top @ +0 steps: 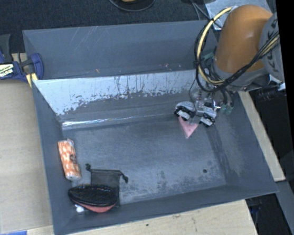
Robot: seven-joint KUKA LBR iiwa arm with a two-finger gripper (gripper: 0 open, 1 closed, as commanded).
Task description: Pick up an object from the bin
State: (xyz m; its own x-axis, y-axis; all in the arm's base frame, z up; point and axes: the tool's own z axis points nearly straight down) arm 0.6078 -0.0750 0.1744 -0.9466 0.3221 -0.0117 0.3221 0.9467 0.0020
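Observation:
My gripper (195,114) is at the right side of the bin, just under the back wall. A small pink pointed piece (189,128) sticks out from between its fingers, tip pointing down towards the bin floor. The fingers are shut on its upper end, which they hide. Whether the tip touches the floor I cannot tell.
Far off at the bin's left lie an orange patterned packet (68,159), a black pouch (107,176) and a black and red rounded thing (95,197) in the front left corner. The arm with its orange cover and cables reaches in over the right rim.

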